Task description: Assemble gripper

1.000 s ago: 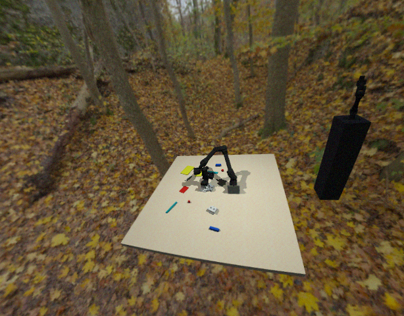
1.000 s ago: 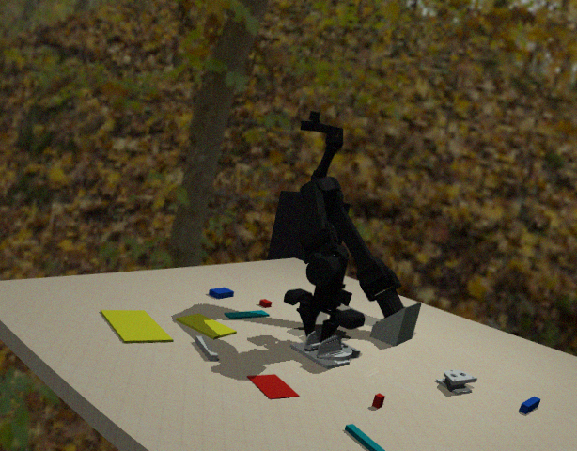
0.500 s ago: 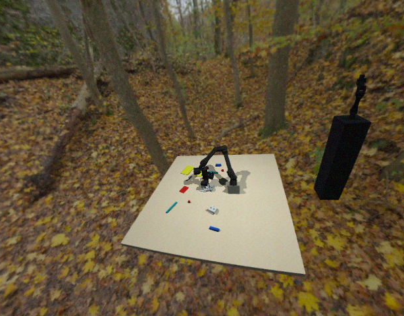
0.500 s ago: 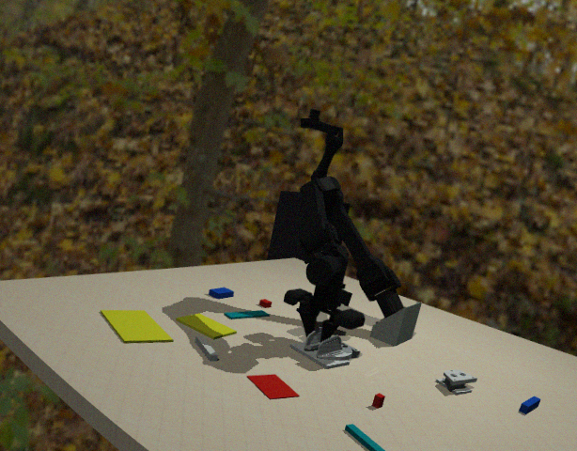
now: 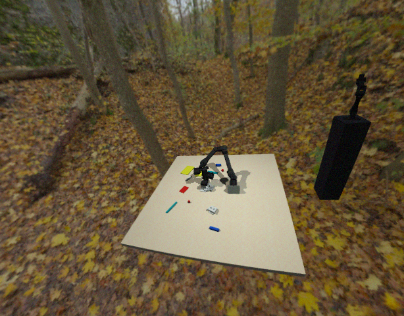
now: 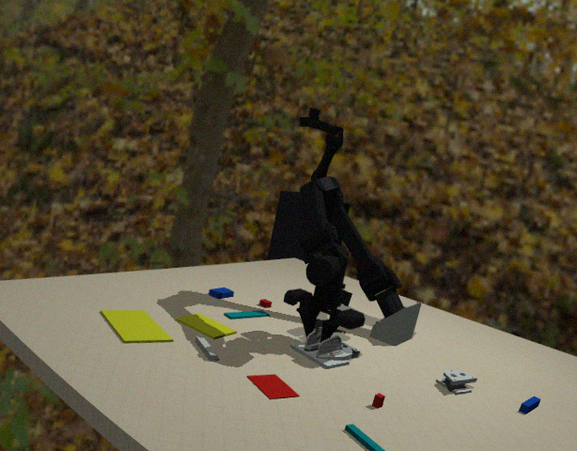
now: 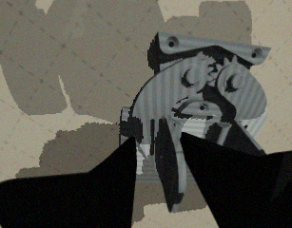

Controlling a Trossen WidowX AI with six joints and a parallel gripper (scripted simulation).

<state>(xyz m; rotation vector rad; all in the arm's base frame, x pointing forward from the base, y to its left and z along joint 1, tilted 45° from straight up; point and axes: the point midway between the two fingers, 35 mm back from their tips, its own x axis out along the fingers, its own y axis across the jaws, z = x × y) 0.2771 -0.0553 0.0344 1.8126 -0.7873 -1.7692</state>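
The grey gripper base (image 5: 206, 189) (image 6: 334, 364) lies on the table under the arm. In the wrist view one striped grey jaw (image 7: 155, 97) sits on the left stub and another jaw (image 7: 250, 95) on the right stub. Their gear teeth meet between the round stubs; full seating cannot be told. My gripper (image 7: 157, 140) (image 6: 318, 338) is low at the base, its two black fingers around the upright blade of the left jaw; the right finger partly hides the right jaw. The housing plate (image 5: 212, 209) (image 6: 459, 375), light with holes, appears to rest away from the base.
A grey bar (image 6: 206, 348), a red sheet (image 6: 272, 386) and yellow sheets (image 6: 135, 326) (image 6: 206, 325) lie near the base. Blue blocks (image 6: 221, 292) (image 6: 529, 404), red blocks (image 6: 265, 303) (image 6: 378, 400) and teal strips (image 6: 246, 314) (image 6: 364, 438) lie farther out.
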